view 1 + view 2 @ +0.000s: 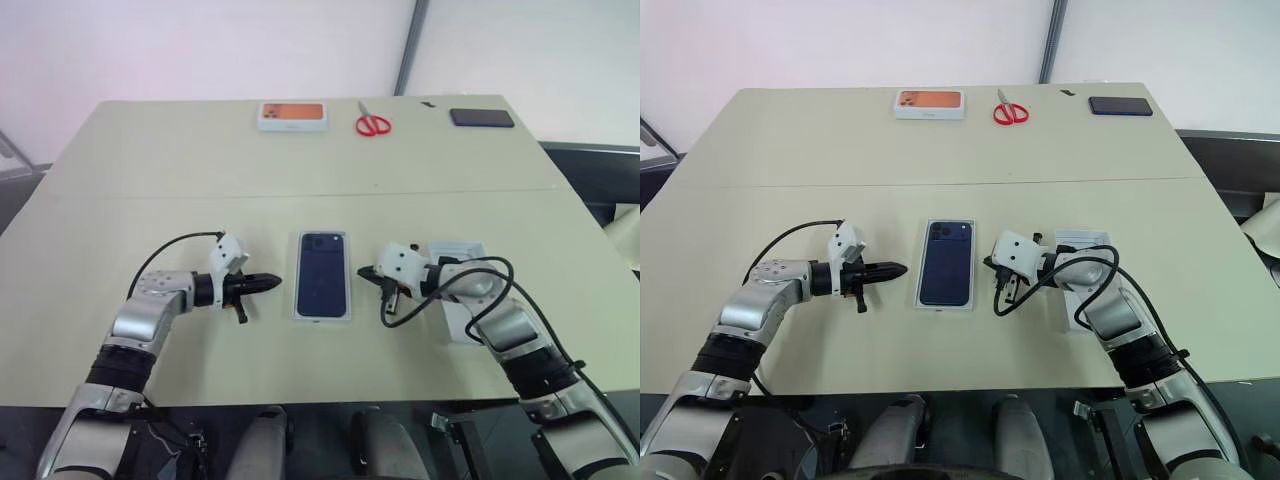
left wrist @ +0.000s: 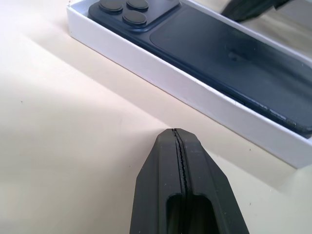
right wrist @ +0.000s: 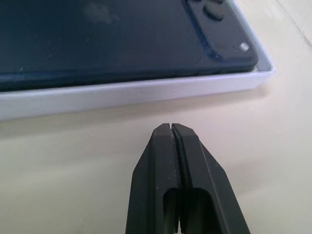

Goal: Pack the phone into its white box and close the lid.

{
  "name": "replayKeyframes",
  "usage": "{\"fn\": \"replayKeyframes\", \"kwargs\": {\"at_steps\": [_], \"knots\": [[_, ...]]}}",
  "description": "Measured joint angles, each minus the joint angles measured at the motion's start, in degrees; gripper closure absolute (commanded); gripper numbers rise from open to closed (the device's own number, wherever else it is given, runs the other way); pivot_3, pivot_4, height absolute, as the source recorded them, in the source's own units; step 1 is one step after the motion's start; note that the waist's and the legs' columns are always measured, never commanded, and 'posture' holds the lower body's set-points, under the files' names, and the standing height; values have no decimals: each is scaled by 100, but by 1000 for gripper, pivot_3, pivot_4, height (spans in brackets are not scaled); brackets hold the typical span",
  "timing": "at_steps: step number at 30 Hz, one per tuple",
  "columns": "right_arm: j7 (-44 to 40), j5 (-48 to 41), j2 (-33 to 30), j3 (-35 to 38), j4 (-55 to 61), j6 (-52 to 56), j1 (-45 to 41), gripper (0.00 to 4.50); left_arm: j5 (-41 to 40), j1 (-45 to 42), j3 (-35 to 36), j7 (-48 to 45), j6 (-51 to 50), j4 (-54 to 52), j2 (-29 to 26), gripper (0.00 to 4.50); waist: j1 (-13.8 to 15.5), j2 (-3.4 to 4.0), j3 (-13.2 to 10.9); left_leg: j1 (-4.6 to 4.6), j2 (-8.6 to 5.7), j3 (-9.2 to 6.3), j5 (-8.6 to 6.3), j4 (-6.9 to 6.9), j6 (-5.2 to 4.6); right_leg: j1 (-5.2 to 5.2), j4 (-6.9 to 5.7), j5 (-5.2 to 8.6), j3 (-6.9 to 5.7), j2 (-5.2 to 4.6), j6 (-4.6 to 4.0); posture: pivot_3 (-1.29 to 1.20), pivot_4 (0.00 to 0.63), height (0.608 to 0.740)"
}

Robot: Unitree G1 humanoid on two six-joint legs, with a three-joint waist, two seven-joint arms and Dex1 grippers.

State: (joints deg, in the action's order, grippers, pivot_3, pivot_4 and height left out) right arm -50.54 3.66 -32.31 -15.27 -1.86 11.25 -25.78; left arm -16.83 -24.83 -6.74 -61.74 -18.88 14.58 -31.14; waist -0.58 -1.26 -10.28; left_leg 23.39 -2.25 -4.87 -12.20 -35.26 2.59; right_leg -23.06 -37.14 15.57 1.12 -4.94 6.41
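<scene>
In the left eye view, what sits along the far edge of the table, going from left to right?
White box with an orange picture → red-handled scissors → small dark flat rectangle.

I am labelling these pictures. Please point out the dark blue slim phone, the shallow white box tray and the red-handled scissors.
Dark blue slim phone point(image 1: 322, 275): left eye view, middle of its back.
Shallow white box tray point(image 2: 161, 73): left wrist view, its long side wall.
Red-handled scissors point(image 1: 373, 124): left eye view, the handles.
</scene>
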Motion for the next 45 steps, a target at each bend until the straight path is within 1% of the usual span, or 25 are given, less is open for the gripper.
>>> {"fn": "replayKeyframes", "kwargs": {"at_steps": [5,7,11,15,19,22,27,35,40,45], "knots": [[-49,0,28,-26,-35,-3,-11,4449,76,-208,-115,87,-36,183,541,4500,35,0,0,0,-6,-3,0,-9,-1,10,2,0,-6,-7,1,0,150,740],[-72,5,-10,-22,-34,1,10,4449,135,-286,-151,95,-117,188,644,4500,32,0,0,-1,-11,-3,-1,-9,-2,11,1,0,-7,-7,2,0,150,740],[-134,1,-79,9,-1,13,147,4449,148,-338,-245,29,-444,33,683,4500,0,0,0,-1,-10,-4,-1,-9,-2,11,1,0,-7,-6,2,0,150,740],[-202,-15,-308,83,221,15,326,4449,167,-440,-440,-148,-629,-41,706,4500,7,0,0,-1,-11,-5,-2,-9,-4,13,2,1,-8,-6,3,0,150,740],[-399,-168,-708,277,529,107,619,4449,238,-537,-618,-202,-659,-32,903,4500,30,0,0,-1,-10,-6,-3,-12,-6,18,5,1,-9,-8,4,0,150,740],[-475,-258,-934,453,792,237,888,4449,318,-699,-701,-186,-550,201,1125,4500,37,-1,0,-1,-11,-6,-4,-13,-7,19,5,1,-11,-7,4,0,150,740],[-457,-299,-1085,680,1071,411,1192,4449,404,-775,-808,-185,-444,335,1372,4500,17,-1,0,-1,-10,-7,-4,-14,-7,20,4,2,-11,-8,4,0,150,740],[-418,-348,-1309,928,1050,418,1378,4449,480,-802,-956,-199,-435,352,1675,4500,32,-1,0,-2,-10,-6,-7,-23,-12,26,5,2,-11,-9,5,0,150,740],[-389,-346,-1352,969,1042,406,1417,4449,510,-924,-1001,-229,-390,523,1751,4500,31,-1,0,-3,-11,-6,-8,-24,-14,27,5,2,-11,-8,5,0,150,740],[-372,-348,-1369,978,1042,353,1449,4449,515,-942,-1001,-311,-191,641,1703,4500,30,-1,0,-3,-10,-7,-8,-25,-14,27,5,2,-11,-8,5,0,150,740]]}}
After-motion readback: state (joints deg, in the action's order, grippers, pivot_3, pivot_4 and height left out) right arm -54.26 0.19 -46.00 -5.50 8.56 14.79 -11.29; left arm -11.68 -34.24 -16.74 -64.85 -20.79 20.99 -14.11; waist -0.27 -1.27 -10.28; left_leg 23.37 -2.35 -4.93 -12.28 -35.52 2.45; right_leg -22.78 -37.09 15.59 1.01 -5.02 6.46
